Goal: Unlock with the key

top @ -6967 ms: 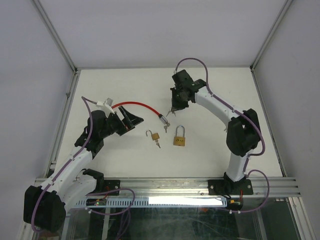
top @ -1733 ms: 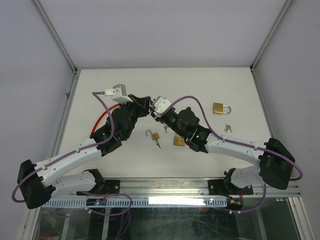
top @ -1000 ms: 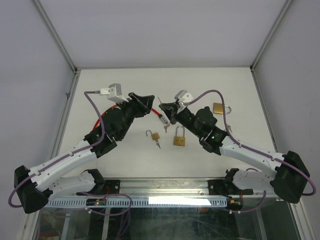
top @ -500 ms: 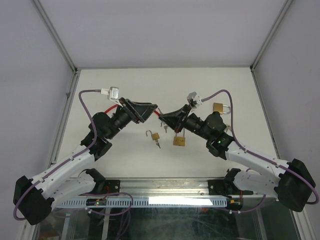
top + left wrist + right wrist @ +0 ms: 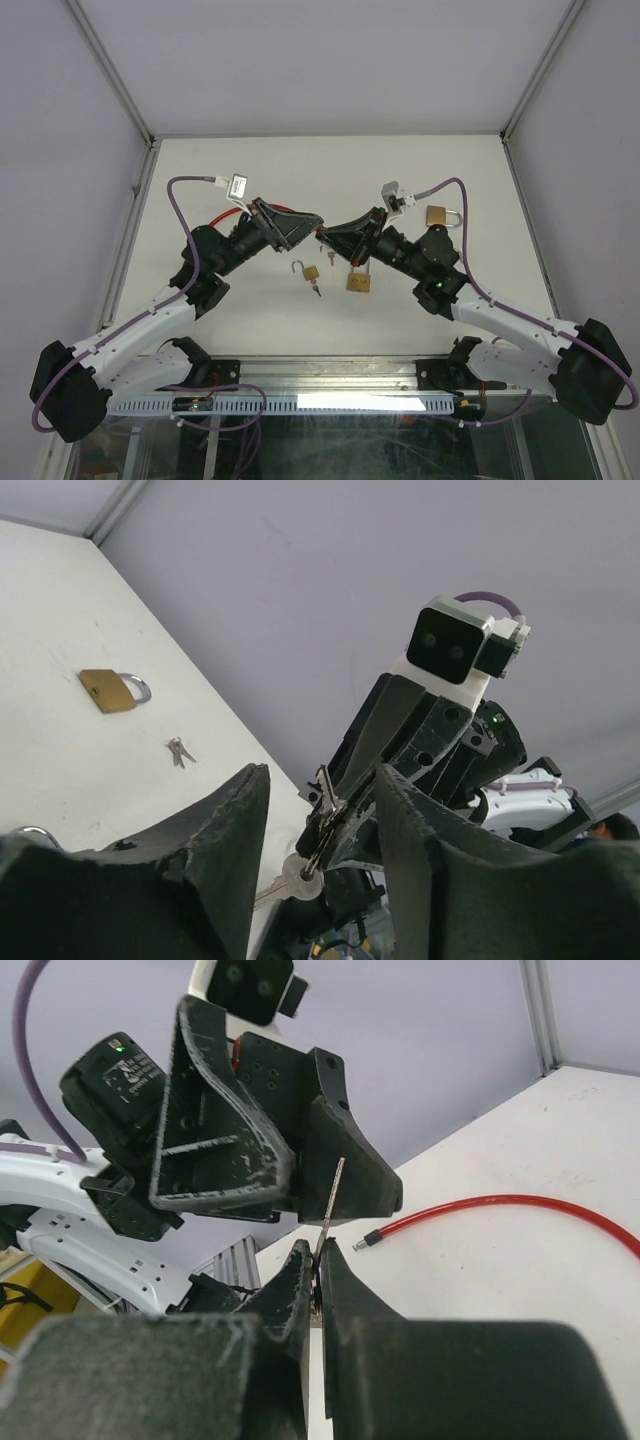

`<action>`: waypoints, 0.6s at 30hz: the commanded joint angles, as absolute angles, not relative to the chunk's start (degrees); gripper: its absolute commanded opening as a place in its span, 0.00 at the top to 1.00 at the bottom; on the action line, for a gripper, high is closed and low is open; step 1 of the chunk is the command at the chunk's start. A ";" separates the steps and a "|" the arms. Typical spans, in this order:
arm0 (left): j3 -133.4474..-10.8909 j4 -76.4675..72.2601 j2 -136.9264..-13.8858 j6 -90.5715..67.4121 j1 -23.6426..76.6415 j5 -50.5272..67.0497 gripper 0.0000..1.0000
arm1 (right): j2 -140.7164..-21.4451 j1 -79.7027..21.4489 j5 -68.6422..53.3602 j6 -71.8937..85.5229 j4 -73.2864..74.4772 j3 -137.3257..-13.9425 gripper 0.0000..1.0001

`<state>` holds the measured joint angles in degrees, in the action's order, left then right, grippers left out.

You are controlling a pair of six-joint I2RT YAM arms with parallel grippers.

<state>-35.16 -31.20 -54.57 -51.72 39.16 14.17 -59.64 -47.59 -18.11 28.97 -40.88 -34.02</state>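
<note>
White table (image 5: 300, 170), key (image 5: 333, 1195) (aloft) pinched in right jaws

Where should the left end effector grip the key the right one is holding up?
Probably the bare key blade standing clear of the right end effector's shut tips, with the left end effector coming head-on and closing on its flat faces.

Seen edge-on, the key (image 5: 334, 1195) shows us only a thin sliver above the right gripper (image 5: 318, 1256), whose closed fingers hide its lower part. From above it is too small for us to make out. The red cable (image 5: 229, 213) mostly vanishes behind the left gripper (image 5: 308, 222).
</note>
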 commanded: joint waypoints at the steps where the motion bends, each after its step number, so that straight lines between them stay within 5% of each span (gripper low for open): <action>1: -34.97 -36.65 -54.85 -54.12 38.93 17.02 0.56 | -57.57 -47.42 -19.55 31.53 -46.13 -33.96 1.00; 11: -35.29 -39.05 -55.38 -52.54 38.93 18.97 0.97 | -56.82 -47.46 -20.20 32.05 -44.80 -33.75 0.99; 18: -35.68 -36.75 -53.79 -48.76 38.89 17.76 1.00 | -53.75 -47.29 -17.87 30.37 -42.59 -33.62 0.62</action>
